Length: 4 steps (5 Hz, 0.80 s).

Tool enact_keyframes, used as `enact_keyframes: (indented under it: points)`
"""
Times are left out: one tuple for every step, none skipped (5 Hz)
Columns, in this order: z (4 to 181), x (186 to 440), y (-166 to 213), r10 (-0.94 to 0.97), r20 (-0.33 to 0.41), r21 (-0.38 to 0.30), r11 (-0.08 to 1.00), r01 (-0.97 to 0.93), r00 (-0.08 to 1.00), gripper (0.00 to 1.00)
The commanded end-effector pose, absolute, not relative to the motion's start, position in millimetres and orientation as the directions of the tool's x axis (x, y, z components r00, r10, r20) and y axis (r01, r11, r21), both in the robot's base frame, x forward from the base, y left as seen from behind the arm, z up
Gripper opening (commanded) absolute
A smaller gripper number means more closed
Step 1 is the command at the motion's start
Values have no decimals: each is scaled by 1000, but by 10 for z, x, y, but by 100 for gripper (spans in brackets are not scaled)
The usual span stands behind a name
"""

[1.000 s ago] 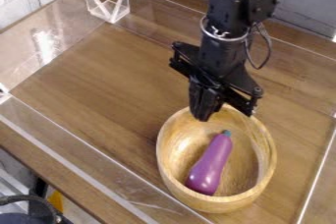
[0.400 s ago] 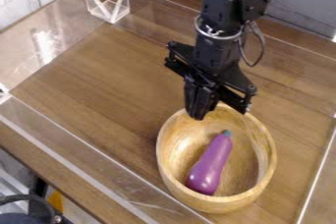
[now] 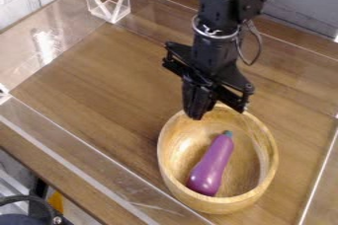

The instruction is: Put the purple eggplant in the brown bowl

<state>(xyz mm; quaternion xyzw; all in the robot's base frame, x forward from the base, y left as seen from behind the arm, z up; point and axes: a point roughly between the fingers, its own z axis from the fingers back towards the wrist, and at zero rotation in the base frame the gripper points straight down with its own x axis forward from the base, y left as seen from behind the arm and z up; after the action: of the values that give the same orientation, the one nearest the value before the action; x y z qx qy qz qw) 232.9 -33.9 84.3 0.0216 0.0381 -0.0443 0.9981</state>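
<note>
The purple eggplant (image 3: 211, 164) lies inside the brown bowl (image 3: 177, 165) at the front right of the wooden table, its stem end pointing toward the far rim. My black gripper (image 3: 196, 110) hangs just above the bowl's far-left rim, fingers pressed together and holding nothing. It is apart from the eggplant, a little up and to the left of it.
A clear acrylic stand (image 3: 107, 3) sits at the back left. Low transparent walls (image 3: 79, 135) border the wooden table (image 3: 106, 71). The arm (image 3: 226, 7) rises from the gripper toward the back.
The gripper and arm have shifted slightly up and to the left, away from the bowl. The eggplant stays where it lay in the bowl.
</note>
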Motion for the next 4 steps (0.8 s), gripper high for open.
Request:
enact_keyframes:
  points:
    - [923, 2416, -310, -76, -40, 37, 996, 77, 996, 0]
    - [912, 2429, -293, -69, -42, 34, 997, 71, 997, 0]
    - [911, 2436, -278, -64, -43, 31, 997, 66, 997, 0]
    - [914, 2442, -264, -59, -43, 27, 998, 60, 997, 0]
